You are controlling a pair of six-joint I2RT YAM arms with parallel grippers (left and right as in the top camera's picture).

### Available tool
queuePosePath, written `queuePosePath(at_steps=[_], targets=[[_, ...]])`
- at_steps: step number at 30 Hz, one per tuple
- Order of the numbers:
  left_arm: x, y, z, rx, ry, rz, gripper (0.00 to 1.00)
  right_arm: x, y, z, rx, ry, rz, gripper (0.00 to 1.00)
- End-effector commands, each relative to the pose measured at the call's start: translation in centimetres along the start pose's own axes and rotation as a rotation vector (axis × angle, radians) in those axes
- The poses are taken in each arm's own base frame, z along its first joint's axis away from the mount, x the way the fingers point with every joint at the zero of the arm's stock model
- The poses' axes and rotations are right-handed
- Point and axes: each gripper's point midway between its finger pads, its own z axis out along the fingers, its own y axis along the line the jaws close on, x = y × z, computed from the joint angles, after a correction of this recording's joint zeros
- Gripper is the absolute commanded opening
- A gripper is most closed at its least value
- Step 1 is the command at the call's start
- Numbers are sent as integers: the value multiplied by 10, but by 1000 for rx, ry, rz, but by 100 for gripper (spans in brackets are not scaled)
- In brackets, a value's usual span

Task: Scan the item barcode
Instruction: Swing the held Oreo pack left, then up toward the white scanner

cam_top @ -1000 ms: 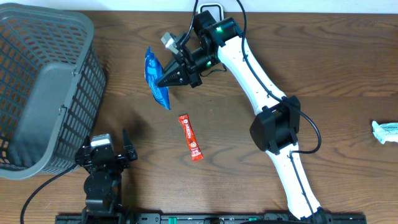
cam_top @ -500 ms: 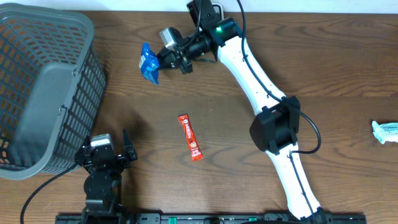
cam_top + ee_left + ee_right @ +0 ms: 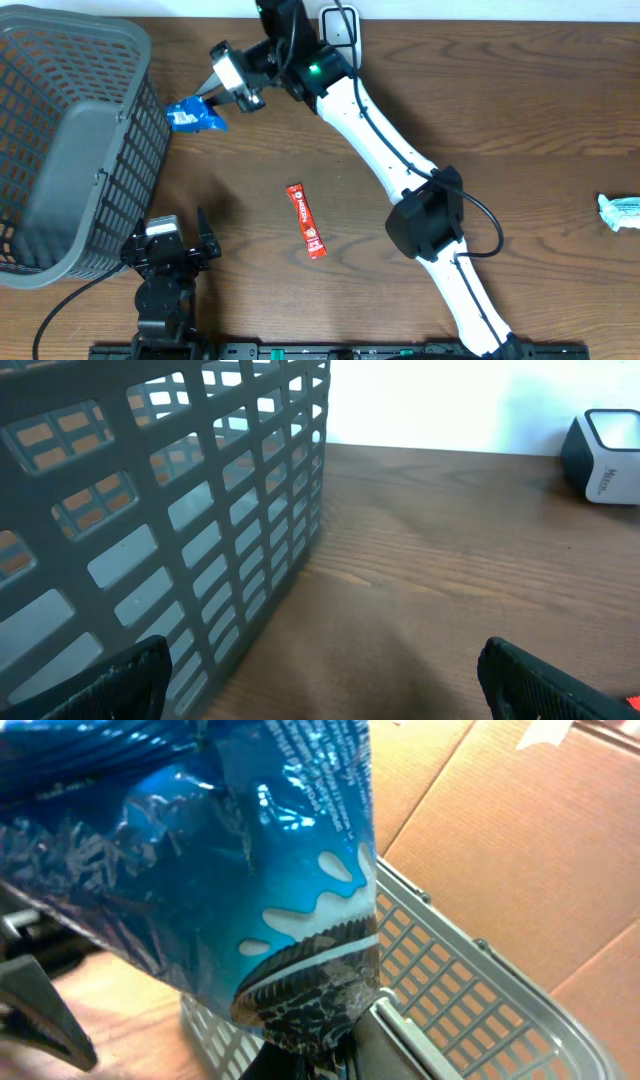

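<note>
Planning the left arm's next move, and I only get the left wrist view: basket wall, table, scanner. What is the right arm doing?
Observer: Its jaws are shut on a blue packet, just right of the basket in the overhead view.
Operator: Does a barcode show on it?
Observer: None shows in the right wrist view; the face there carries a cookie picture.
Operator: Anything on the far right?
Observer: A white-green packet lies near the table's right edge.
</note>
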Motion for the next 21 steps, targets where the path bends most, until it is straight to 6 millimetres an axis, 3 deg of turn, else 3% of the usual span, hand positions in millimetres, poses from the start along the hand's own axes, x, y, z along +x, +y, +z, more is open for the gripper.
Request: queuePosePath(at_steps=[1, 9, 17, 21], targets=[[13, 2, 3, -11, 30, 24, 98, -55, -8, -17, 5, -5, 108, 1], [13, 2, 3, -10, 30, 24, 98, -67, -16, -50, 62, 18, 285, 1], [13, 2, 3, -10, 30, 24, 98, -59, -14, -95, 146, 40, 448, 1], [13, 2, 3, -11, 30, 24, 98, -54, -11, -107, 171, 44, 489, 1]])
